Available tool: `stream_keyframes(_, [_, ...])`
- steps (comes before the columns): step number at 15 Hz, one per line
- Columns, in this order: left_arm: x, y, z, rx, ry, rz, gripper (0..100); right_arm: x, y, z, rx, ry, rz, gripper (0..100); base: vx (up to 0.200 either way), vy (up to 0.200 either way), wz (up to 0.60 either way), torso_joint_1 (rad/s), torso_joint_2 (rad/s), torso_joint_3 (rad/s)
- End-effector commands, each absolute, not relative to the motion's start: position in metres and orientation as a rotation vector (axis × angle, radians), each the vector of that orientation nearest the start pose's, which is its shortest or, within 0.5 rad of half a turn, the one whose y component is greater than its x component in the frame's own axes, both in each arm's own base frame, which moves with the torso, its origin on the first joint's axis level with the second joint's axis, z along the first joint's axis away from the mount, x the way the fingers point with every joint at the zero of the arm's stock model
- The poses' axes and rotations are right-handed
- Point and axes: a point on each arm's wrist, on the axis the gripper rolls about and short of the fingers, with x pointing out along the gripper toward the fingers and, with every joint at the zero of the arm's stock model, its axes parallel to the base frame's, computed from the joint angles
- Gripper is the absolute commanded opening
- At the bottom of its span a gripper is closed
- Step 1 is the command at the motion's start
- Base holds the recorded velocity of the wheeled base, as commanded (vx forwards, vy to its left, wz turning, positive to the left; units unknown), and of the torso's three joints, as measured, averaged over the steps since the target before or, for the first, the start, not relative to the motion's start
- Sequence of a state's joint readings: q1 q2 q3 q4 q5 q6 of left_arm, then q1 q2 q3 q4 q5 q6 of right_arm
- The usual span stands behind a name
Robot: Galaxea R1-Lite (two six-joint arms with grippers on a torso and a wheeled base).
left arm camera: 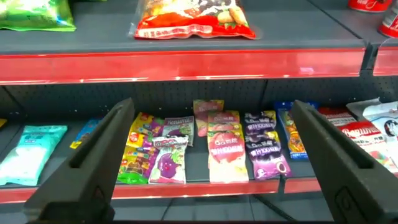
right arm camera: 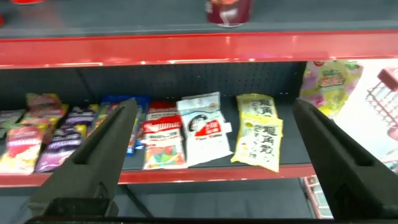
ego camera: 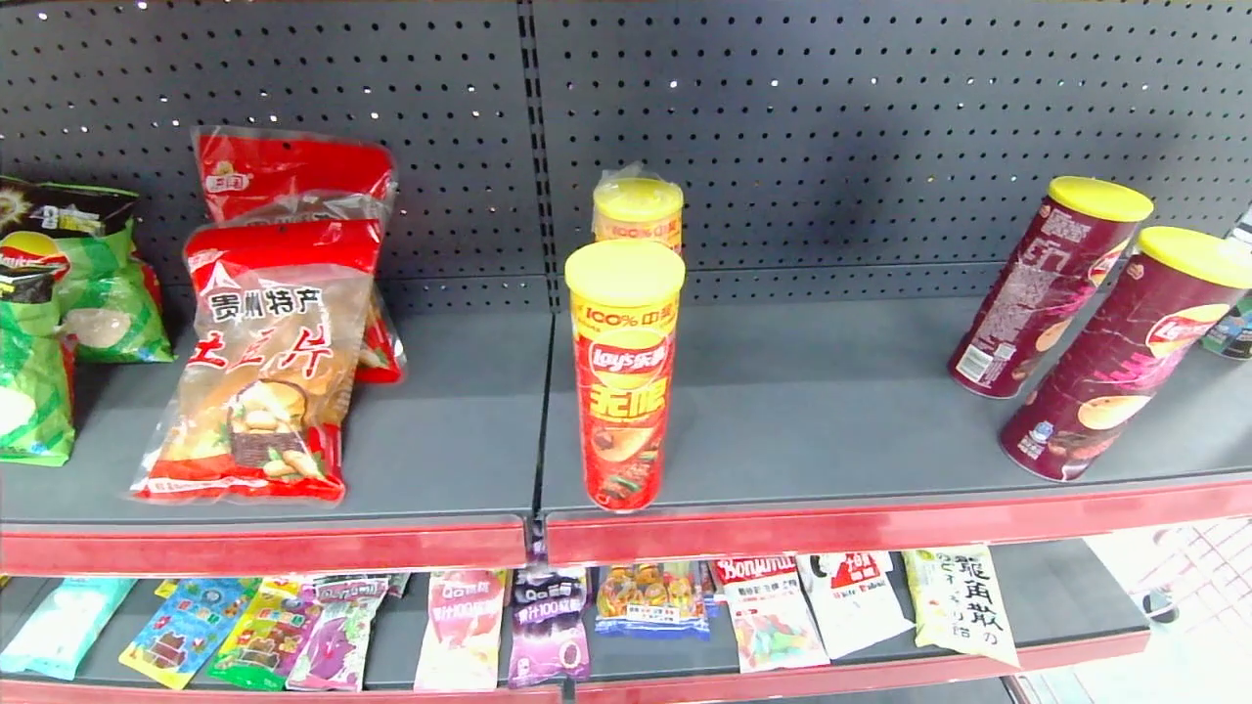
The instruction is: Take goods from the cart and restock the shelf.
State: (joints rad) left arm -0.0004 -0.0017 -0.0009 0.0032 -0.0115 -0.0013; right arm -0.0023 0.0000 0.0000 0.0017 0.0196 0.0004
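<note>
Left tool [left arm camera: 211, 109] hangs open in the left wrist view, its two dark fingers [left arm camera: 93, 162] spread wide with nothing between them, level with the lower shelf [left arm camera: 186, 190]. Past the gap, pink candy packets [left arm camera: 227, 149] and purple ones [left arm camera: 267, 149] lie side by side near that shelf's red front edge. On the upper shelf [left arm camera: 186, 65] a front red bag [left arm camera: 193, 18] reaches almost to the front edge. In the right wrist view the right tool [right arm camera: 214, 102] is open too and empty, facing the same lower shelf, where a white packet [right arm camera: 202, 127] and a yellow packet [right arm camera: 260, 140] lie just beside each other. In the head view a red canister [ego camera: 626, 381] with a yellow lid stands upright at the upper shelf's front edge, near its middle. A film-wrapped canister [ego camera: 638, 210] stands behind it toward the back. Two maroon canisters [ego camera: 1047, 288] stand close together toward the right end, one nearer the front edge. On the left half the front red bag leans against a rear red bag [ego camera: 293, 171], and green bags [ego camera: 59, 293] sit at the left end.
</note>
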Motion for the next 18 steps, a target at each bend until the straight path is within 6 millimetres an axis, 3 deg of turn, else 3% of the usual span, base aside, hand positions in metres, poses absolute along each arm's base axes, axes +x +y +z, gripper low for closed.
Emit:
stream_keyframes(1, [-0.0229, -0.0002, 0.0757, -0.002, 0.0, -0.009, 100, -0.0228, 0.0005, 0.0753, 0.002, 0.002, 0.018, 100, 0.0, -0.2, 0.0, 0.022, 0.01, -0.002])
stream_keyframes(18, [-0.0228, 0.0003, 0.0753, -0.002, 0.002, 0.012, 100, -0.0228, 0.0005, 0.0753, 0.005, 0.002, 0.02, 100, 0.0, -0.2, 0.0, 0.003, 0.0, 0.002])
